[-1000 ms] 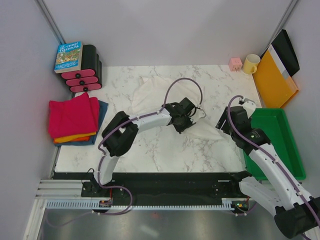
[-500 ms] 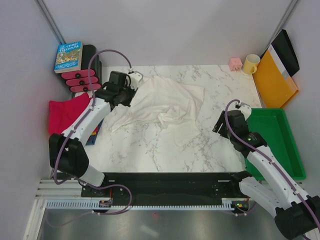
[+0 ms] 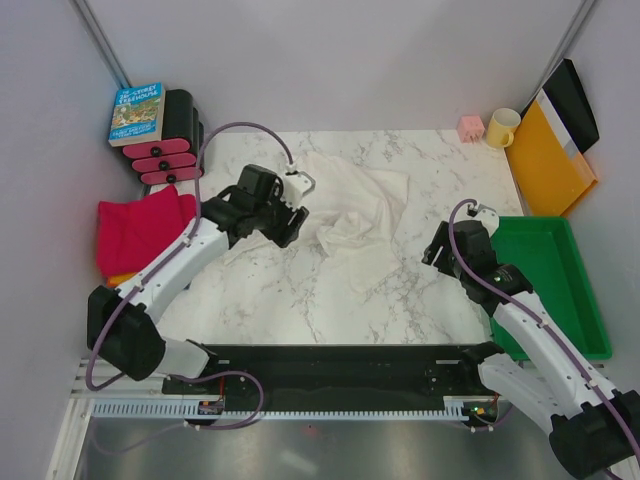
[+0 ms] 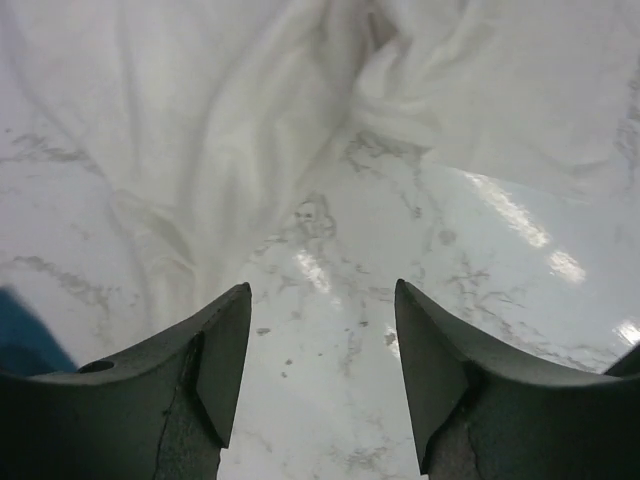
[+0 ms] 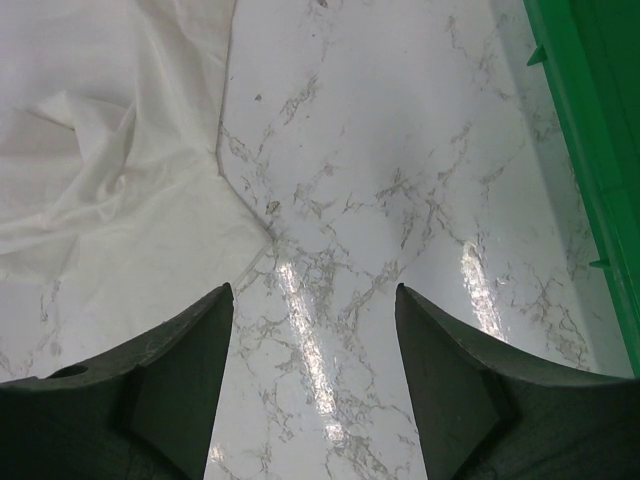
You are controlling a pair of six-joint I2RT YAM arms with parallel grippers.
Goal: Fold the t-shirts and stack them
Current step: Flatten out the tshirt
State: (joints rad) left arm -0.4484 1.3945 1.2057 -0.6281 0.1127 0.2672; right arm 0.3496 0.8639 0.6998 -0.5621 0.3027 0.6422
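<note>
A wrinkly cream-white t-shirt (image 3: 345,200) lies crumpled on the marble table, bunched at its middle. My left gripper (image 3: 290,222) hovers over its near-left edge, open, with nothing between the fingers; in the left wrist view the left gripper (image 4: 322,295) is over bare marble with the shirt (image 4: 250,130) just ahead. My right gripper (image 3: 440,250) is open to the right of the shirt, apart from it; the right wrist view shows the right gripper (image 5: 315,300) over marble and the shirt's edge (image 5: 110,180) at its left. Folded magenta (image 3: 135,225) and orange (image 3: 120,280) t-shirts are stacked at the left; a blue patch (image 4: 22,335) shows beside the left finger.
A green tray (image 3: 560,290) sits at the right edge, close to the right arm. A yellow-orange folder (image 3: 550,155), a yellow mug (image 3: 502,127) and a pink cube (image 3: 470,127) stand at the back right. A book (image 3: 137,112) rests on a black-and-pink rack (image 3: 175,150) at the back left.
My left gripper, shut at first, dragged the cream shirt from the middle to the back left, then opened, let it go and came back toward the centre. The right arm barely moved.
</note>
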